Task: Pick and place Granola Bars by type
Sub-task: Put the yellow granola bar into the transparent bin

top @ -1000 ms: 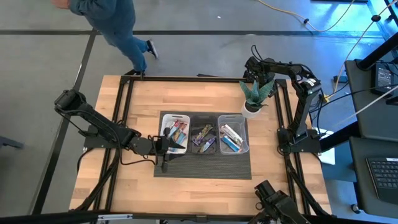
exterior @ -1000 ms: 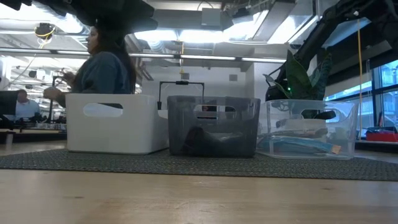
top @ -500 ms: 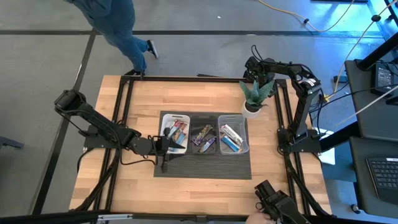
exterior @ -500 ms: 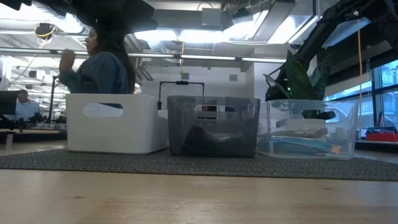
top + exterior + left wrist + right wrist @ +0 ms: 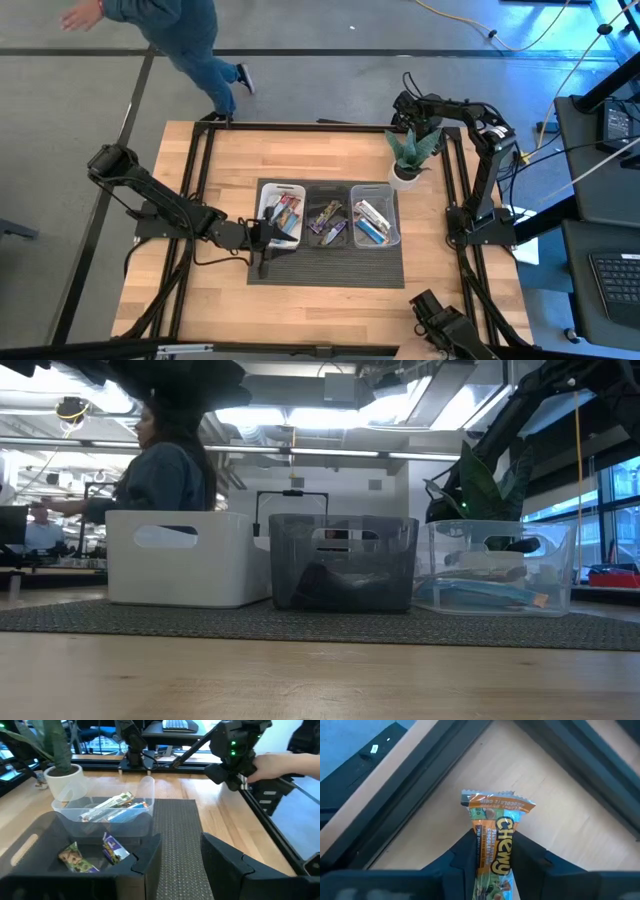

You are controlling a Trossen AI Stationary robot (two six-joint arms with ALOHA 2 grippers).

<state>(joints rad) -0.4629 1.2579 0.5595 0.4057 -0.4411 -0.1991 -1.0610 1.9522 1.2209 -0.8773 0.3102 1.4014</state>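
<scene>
A grey floor (image 5: 330,90) is surrounding the wooden table (image 5: 220,300), a dark line crossing it. A person in denim (image 5: 165,475) is standing beyond the table. Ceiling lights (image 5: 330,415) are glowing overhead; windows (image 5: 610,490) are showing daylight

white tray (image 5: 268,190) | black tray (image 5: 328,188) | clear tray (image 5: 392,215) | orange-green bar (image 5: 495,847)

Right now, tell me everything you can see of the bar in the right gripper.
The granola bar is a flat oblong in a glossy wrapper, orange at the top with yellow "Chewy" lettering, green and blue lower down, ending in a crimped silvery seal. The right gripper is shut on its lower half, so the upper half sticks out past the fingers. It hangs above bare wooden tabletop, near the dark corner frame rails, touching nothing else.
</scene>
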